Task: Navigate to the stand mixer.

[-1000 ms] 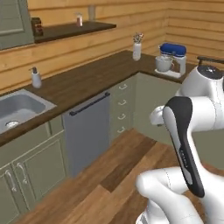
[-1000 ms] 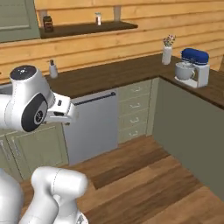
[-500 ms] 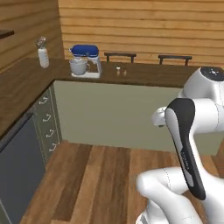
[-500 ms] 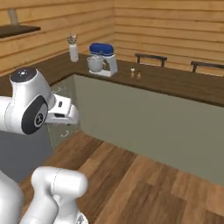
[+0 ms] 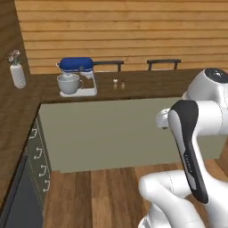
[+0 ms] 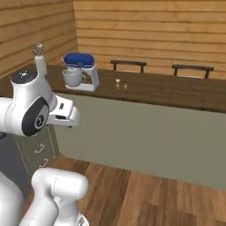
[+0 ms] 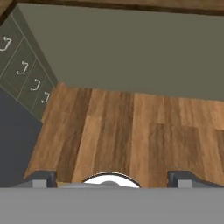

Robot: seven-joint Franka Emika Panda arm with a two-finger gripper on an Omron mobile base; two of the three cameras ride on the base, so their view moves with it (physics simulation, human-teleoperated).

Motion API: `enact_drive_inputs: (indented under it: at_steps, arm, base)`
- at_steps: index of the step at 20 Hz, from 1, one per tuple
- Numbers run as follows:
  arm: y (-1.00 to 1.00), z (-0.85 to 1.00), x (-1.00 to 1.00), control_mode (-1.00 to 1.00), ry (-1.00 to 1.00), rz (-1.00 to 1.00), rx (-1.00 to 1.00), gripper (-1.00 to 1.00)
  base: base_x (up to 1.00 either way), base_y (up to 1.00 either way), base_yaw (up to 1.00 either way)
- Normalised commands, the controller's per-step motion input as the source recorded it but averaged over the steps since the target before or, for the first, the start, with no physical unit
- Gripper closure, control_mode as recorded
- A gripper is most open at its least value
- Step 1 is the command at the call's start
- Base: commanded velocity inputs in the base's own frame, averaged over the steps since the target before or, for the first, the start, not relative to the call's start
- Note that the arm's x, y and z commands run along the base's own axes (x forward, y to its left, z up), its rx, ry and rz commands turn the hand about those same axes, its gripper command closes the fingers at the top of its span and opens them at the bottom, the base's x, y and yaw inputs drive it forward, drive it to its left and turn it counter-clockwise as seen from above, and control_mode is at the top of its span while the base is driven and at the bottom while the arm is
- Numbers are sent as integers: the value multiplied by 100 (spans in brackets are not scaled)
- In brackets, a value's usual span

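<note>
Mid-approach by judgement: stand mixer (image 5: 76,77) on the dark wooden surface (image 5: 147,84) near its corner, well apart from the base across bare floor, so next move calls for driving forward and a little left. Long axis along the surface edge, blue head pointing left over its bowl (image 6: 73,77); tool (image 7: 111,178) released, tips spread wide over floorboards
</note>
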Motion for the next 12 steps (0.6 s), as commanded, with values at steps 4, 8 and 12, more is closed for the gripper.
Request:
enact_drive_inputs:
  at_steps: [4, 8, 12]
  arm:
    - [0, 0, 0, 100, 0, 0, 0, -100]
    - [0, 0, 0, 100, 0, 0, 0, -100]
    - [0, 0, 0, 100, 0, 0, 0, -100]
  base:
    - [93, 69, -24]
    - [82, 49, -14]
    - [97, 52, -19]
